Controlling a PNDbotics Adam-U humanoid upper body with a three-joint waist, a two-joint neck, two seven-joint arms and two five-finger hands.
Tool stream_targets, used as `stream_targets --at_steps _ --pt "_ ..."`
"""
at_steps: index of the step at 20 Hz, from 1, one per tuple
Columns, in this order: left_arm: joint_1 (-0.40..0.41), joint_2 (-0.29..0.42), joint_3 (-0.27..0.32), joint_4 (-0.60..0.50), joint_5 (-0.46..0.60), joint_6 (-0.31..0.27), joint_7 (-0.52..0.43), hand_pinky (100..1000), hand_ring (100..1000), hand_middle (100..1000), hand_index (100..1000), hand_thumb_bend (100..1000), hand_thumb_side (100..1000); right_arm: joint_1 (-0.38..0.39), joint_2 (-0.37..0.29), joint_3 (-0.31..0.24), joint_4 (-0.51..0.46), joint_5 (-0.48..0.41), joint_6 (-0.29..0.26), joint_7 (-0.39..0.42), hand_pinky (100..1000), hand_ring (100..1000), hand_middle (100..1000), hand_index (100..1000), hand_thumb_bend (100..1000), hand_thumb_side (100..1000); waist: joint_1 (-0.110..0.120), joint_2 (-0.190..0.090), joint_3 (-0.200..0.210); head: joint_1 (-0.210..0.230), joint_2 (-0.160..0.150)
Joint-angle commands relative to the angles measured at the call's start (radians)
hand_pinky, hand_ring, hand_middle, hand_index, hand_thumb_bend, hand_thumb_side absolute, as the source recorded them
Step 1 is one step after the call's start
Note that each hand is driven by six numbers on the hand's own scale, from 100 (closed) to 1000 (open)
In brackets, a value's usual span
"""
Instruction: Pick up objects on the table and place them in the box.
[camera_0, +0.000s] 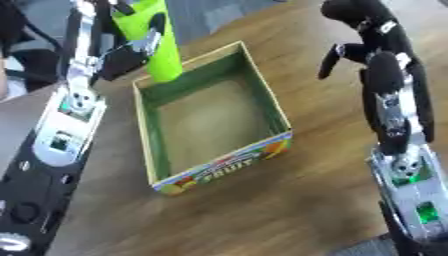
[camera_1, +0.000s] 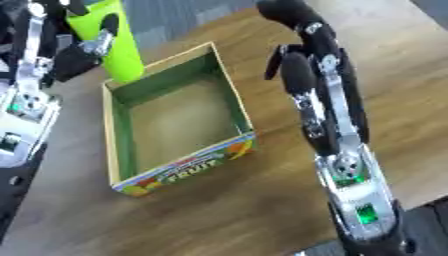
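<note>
The left hand (camera_0: 131, 35) has its fingers (camera_0: 156, 24) curled round a lime-green cylinder (camera_0: 157, 47), held roughly upright with its lower end hanging just over the far-left corner of the box (camera_0: 267, 100), at about rim height. The box, an open cardboard tray with green inner walls and a fruit print on its near side, sits on the wooden desk (camera_0: 289, 210) and looks empty. The main risk is that corner: the cylinder's bottom is above the rim rather than clearly inside it, so if it were let go here it could catch the wall, tip outward and roll off toward the far-left edge of the desk. A downward push onto the rim could also shove or tilt the light box. Carrying the cylinder further to the right and nearer, over the open floor, before letting go would avoid both. The right hand (camera_1: 293, 55) hovers right of the box with fingers hanging loosely bent and holding nothing; a careless sweep left could knock the box's right wall.
</note>
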Motion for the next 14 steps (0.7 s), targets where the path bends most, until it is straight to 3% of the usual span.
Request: stream_targets --at_steps 1,2,3,4,5,6,9,10,14 --pt "-0.004 0.014 0.004 0.001 -0.007 -0.007 -0.041 100 400 501 556 248 644 -0.01 0.007 0.001 -0.012 -0.004 -0.002 0.002 341 845 800 951 375 1000 -0.007 -0.012 0.005 -0.006 0.0" --pt "-0.001 0.014 0.001 0.005 -0.014 -0.013 -0.063 221 574 666 762 480 823 -0.01 0.007 0.001 -0.012 -0.004 -0.002 0.002 341 845 800 951 377 1000 -0.007 -0.011 0.006 -0.006 0.0" --pt "0.001 0.015 -0.003 0.009 -0.019 -0.021 -0.096 181 547 639 735 446 805 -0.01 0.007 0.001 -0.012 -0.004 -0.002 0.002 341 845 800 951 377 1000 -0.007 -0.011 0.006 -0.006 0.0" --pt "0.003 0.016 -0.005 0.013 -0.021 -0.027 -0.129 507 805 862 986 667 907 -0.01 0.006 0.001 -0.012 -0.004 -0.002 0.002 341 845 800 951 379 1000 -0.008 -0.01 0.007 -0.006 0.0" --pt "0.004 0.017 -0.008 0.016 -0.024 -0.033 -0.171 488 789 847 969 651 903 -0.01 0.006 0.0 -0.012 -0.004 -0.002 0.002 341 845 800 951 378 1000 -0.008 -0.01 0.008 -0.006 0.0" --pt "0.004 0.018 -0.007 0.017 -0.027 -0.037 -0.208 626 902 951 1000 738 947 -0.009 0.006 0.0 -0.012 -0.004 -0.002 0.002 340 845 800 952 380 1000 -0.008 -0.009 0.009 -0.007 0.0" --pt "0.006 0.018 0.006 0.014 -0.023 -0.047 -0.269 641 920 974 1000 762 962 -0.009 0.006 -0.001 -0.012 -0.003 -0.002 0.001 340 845 800 952 382 1000 -0.009 -0.007 0.012 -0.009 0.0" --pt "0.007 0.018 0.009 0.014 -0.017 -0.049 -0.276 673 948 1000 1000 809 967 -0.009 0.006 -0.001 -0.012 -0.003 -0.002 0.001 339 846 800 952 386 1000 -0.009 -0.007 0.012 -0.01 0.0" --pt "0.009 0.019 0.015 0.015 0.012 -0.052 -0.288 675 947 1000 1000 816 967 -0.009 0.005 -0.001 -0.012 -0.003 -0.002 0.001 339 846 800 953 390 1000 -0.009 -0.004 0.014 -0.011 0.0"
